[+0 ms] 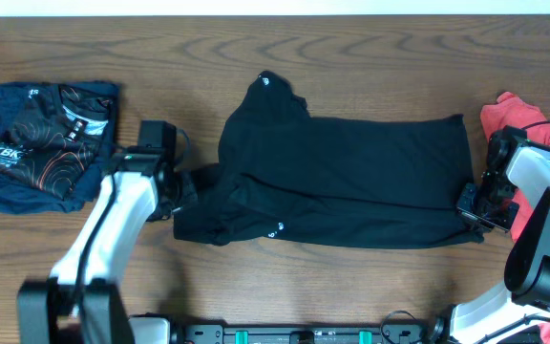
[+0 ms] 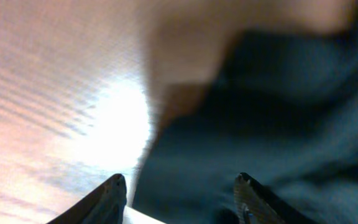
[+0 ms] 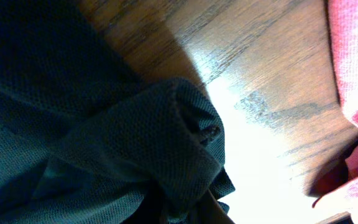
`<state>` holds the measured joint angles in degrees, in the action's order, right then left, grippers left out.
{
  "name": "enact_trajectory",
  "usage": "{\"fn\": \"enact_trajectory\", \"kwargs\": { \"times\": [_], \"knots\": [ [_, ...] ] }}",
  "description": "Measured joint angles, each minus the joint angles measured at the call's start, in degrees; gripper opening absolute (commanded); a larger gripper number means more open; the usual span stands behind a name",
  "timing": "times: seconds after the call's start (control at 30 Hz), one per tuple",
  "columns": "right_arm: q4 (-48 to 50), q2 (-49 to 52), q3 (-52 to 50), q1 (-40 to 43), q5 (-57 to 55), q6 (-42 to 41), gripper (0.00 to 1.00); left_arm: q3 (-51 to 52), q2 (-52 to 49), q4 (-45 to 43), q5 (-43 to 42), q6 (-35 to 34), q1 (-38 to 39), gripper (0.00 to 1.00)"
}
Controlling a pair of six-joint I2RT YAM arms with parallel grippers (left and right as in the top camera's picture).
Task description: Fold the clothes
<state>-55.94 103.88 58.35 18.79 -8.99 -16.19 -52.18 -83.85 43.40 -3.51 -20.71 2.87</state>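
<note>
The black shirt lies spread across the middle of the table, its left part bunched and folded over. At the shirt's left edge my left gripper stands open. In the left wrist view its fingertips are well apart, with black cloth lying between and beyond them. At the lower right corner of the shirt my right gripper is shut on it. In the right wrist view a gathered fold of black fabric rises out of the jaws and hides the fingers. The coral-red shirt lies crumpled at the right edge.
A folded dark navy shirt with an orange line pattern lies at the far left. Bare wooden table runs along the front and back. The right arm stands over the red cloth.
</note>
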Motion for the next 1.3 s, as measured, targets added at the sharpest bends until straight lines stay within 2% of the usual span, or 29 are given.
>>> {"fn": "enact_trajectory", "kwargs": {
  "times": [0.07, 0.1, 0.13, 0.17, 0.27, 0.63, 0.97, 1.1, 1.17, 1.23, 1.3],
  "knots": [
    [-0.4, 0.0, 0.3, 0.1, 0.8, -0.3, 0.22, -0.5, 3.7, -0.3, -3.2, 0.2, 0.3, 0.59],
    [-0.8, 0.0, 0.6, 0.2, 1.3, -0.2, 0.41, -0.7, 5.0, -0.3, -4.6, 0.2, 0.5, 0.59],
    [-1.2, 0.0, 1.0, 0.2, 1.7, -0.2, 0.56, -0.9, 6.3, -0.3, -6.0, 0.2, 1.1, 0.59],
    [-1.5, 0.0, 1.6, 0.2, 2.3, -0.1, 0.64, -1.0, 7.4, -0.3, -7.3, 0.2, 1.9, 0.59],
    [-2.0, -0.4, 3.6, 0.2, 4.3, 0.8, 0.70, -1.1, 9.0, -0.3, -10.6, 0.4, 5.5, 0.59],
    [-3.3, -8.5, 7.1, 0.2, 6.2, 1.5, 0.69, -0.7, 5.3, -1.0, -14.6, -3.6, 20.5, 0.59],
    [-3.4, -8.5, 7.1, 0.2, 6.5, 1.5, 0.69, -0.2, -5.2, -10.0, -14.7, -9.2, 31.6, 0.59],
    [-3.4, -8.5, 7.1, 0.2, 6.5, 1.5, 0.70, 0.0, -8.3, -13.3, -14.8, -11.0, 33.9, 0.57],
    [-3.3, -8.5, 7.1, 0.2, 6.5, 1.5, 0.70, 0.0, -9.2, -14.6, -14.8, -11.5, 34.2, 0.49],
    [-3.4, -8.5, 7.1, 0.2, 6.5, 1.5, 0.70, 0.0, -9.5, -15.4, -14.8, -12.3, 34.3, 0.36],
    [-3.4, -8.5, 7.1, 0.2, 6.6, 1.5, 0.70, 0.0, -9.5, -16.7, -14.8, -12.7, 34.3, 0.11]
  ]
}}
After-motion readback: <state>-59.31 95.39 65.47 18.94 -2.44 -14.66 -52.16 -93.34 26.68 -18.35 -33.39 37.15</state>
